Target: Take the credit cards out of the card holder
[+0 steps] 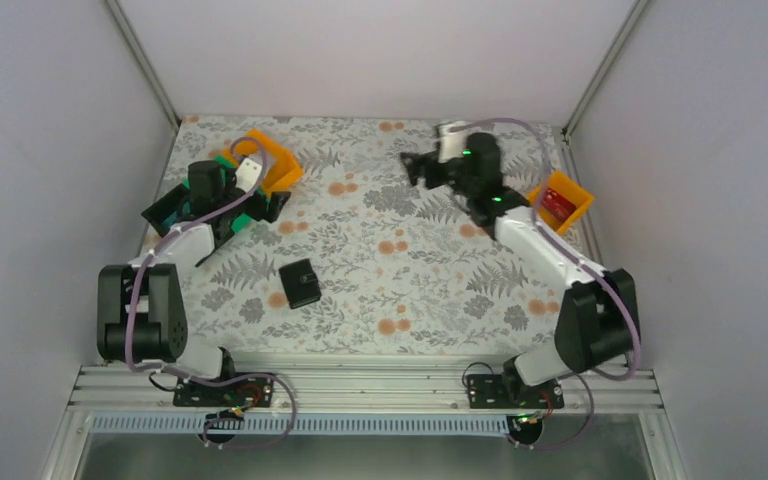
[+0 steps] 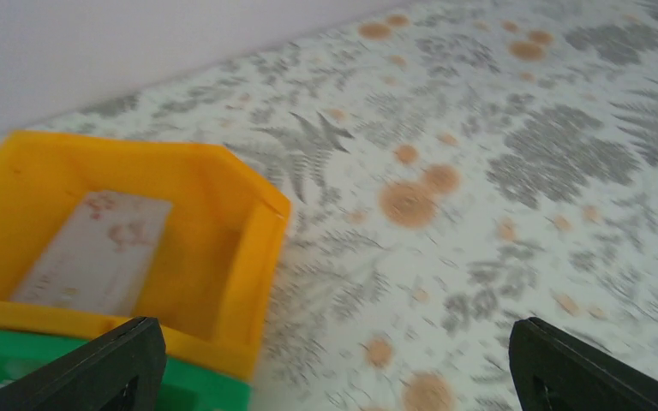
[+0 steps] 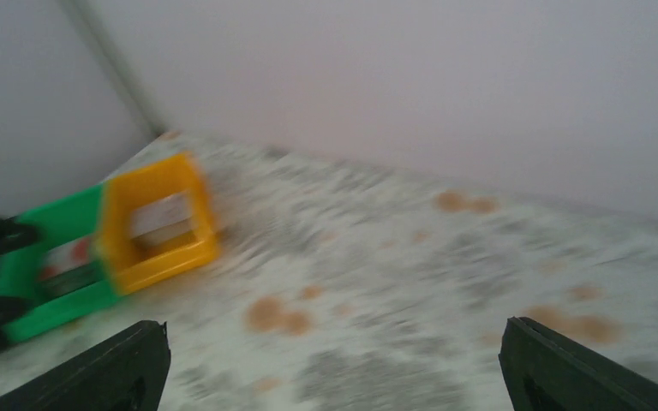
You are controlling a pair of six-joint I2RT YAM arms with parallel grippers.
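The left wrist view shows our left gripper point(image 2: 338, 372) spread wide, with an orange plastic bin point(image 2: 248, 248) just ahead to its left. Only from overhead do we see the small black card holder point(image 1: 300, 283), closed, well behind both grippers. Our right gripper point(image 3: 334, 377) gapes wide too.

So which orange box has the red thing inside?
The right-hand orange bin, beside the right arm, holds a red card. The left orange bin, next to the green bin, holds a pale card.
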